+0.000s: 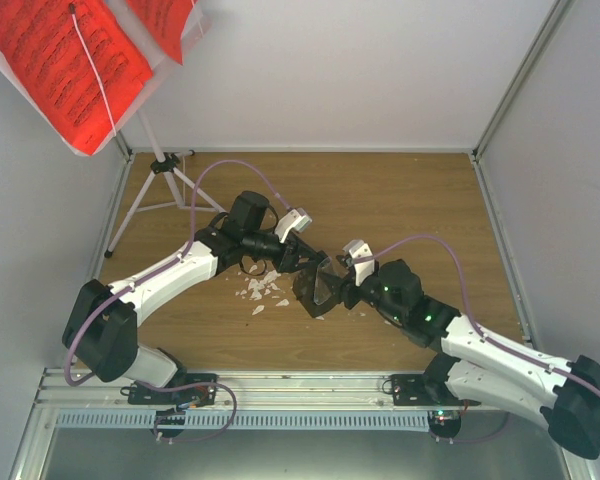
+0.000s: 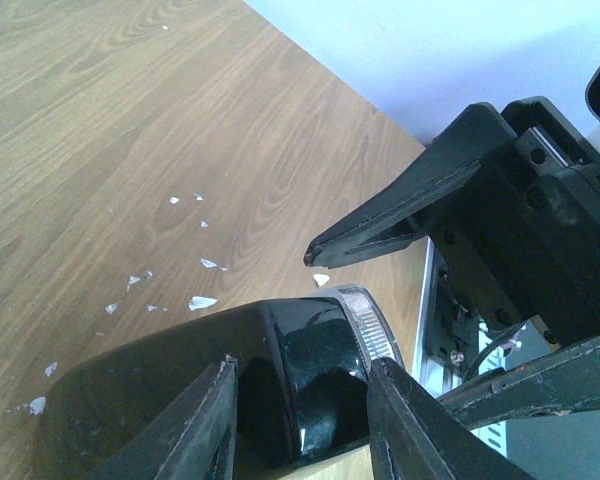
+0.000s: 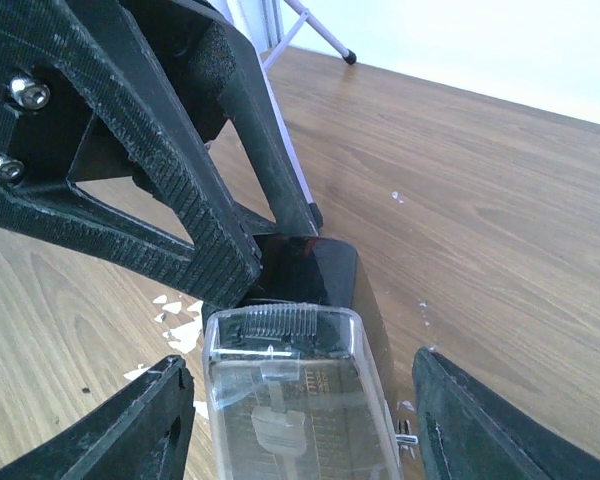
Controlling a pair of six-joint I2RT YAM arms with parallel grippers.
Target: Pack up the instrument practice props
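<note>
The small black metronome point(image 1: 318, 290) with a clear front cover sits mid-table between both grippers. My left gripper point(image 1: 302, 272) is shut on its narrow top: in the left wrist view the fingers point(image 2: 212, 420) press either side of the metronome point(image 2: 310, 370). My right gripper point(image 3: 300, 360) is open, its fingers wide either side of the metronome point(image 3: 290, 400) with gaps. The white music stand point(image 1: 160, 165) stands at the back left on thin tripod legs. Bright red music sheets point(image 1: 60, 60) lie on its tray.
Small white crumbs point(image 1: 262, 290) lie scattered left of the metronome. White walls close in the table on three sides. A metal rail point(image 1: 280, 385) runs along the near edge. Two stand legs show in the right wrist view.
</note>
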